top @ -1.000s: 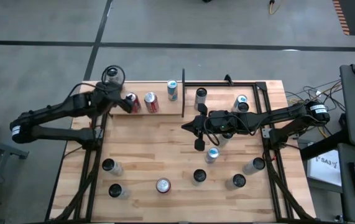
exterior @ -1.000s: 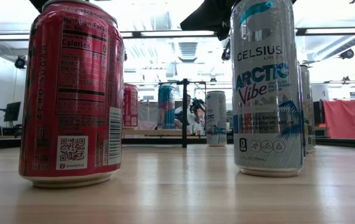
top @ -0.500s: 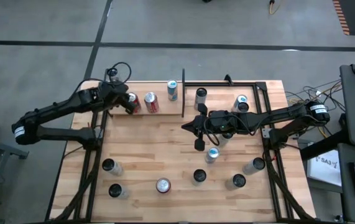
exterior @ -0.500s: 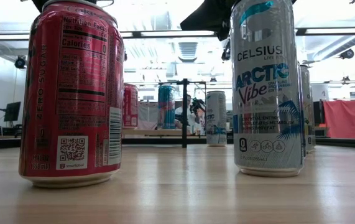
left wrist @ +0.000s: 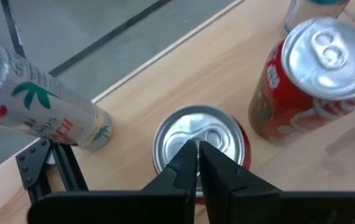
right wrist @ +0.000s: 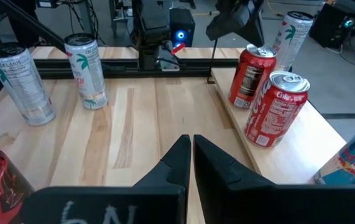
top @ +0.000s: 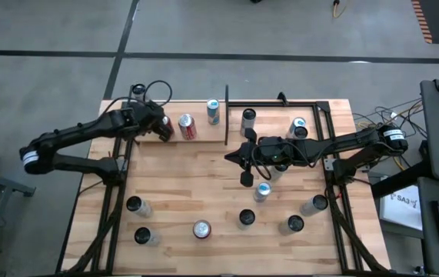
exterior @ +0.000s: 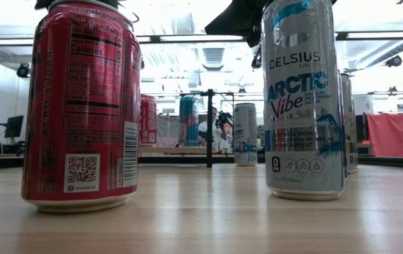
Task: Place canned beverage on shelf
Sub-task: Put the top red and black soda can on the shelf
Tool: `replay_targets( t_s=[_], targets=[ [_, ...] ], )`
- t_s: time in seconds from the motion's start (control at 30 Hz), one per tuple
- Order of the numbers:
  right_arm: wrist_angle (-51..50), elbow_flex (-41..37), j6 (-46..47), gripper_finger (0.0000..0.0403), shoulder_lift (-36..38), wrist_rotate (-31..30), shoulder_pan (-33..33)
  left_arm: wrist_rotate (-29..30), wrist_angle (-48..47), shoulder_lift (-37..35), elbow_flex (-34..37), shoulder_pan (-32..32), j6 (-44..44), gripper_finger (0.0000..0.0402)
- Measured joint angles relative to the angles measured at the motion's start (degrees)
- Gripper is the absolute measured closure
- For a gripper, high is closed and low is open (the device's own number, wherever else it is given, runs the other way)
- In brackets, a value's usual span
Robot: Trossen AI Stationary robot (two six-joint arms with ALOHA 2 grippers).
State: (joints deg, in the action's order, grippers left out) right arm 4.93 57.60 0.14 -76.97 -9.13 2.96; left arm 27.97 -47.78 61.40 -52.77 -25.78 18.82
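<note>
The shelf (top: 204,137), a pale plywood panel, lies at the table's far left. On it stand two red cans (left wrist: 217,127) (top: 186,126) and a blue can (top: 213,111). My left gripper (left wrist: 197,148) is shut and hangs directly over the left red can's lid, hiding most of that can in the high view. The right wrist view shows this gripper (right wrist: 236,22) above the farther red can (right wrist: 250,76). My right gripper (top: 227,156) hovers shut over the table's middle, holding nothing. My left gripper's shut fingertips (left wrist: 186,155) stand over the middle of the red can's lid (left wrist: 171,140), slanting down from the table's left. I cannot tell whether they touch the lid. The can stands upright on the shelf.
A white palm-print can (left wrist: 40,106) stands at the far left corner beside the shelf. A black metal frame (top: 281,103) with cans (top: 248,117) is at the far right. Several more cans (top: 201,228) stand along the near half, and two of them fill the low view (exterior: 81,106).
My left gripper has moved a little toward the table's right edge and down, from beside the left red can to over its top. The white can at the far left corner still shows. The cans have kept their places.
</note>
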Motion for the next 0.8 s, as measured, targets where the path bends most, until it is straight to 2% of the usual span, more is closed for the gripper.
replay_targets(
  t_s=[0.5,0.8],
  targets=[
    [0.0,0.0,-0.1,0.0392,0.0,0.0,0.0,-2.0,-0.8,0.4,0.0,0.3,7.8,0.0402],
    [0.0,0.0,-0.2,0.0392,0.0,0.0,0.0,-1.0,-0.9,0.3,0.0,0.6,13.5,0.0402]
  ],
)
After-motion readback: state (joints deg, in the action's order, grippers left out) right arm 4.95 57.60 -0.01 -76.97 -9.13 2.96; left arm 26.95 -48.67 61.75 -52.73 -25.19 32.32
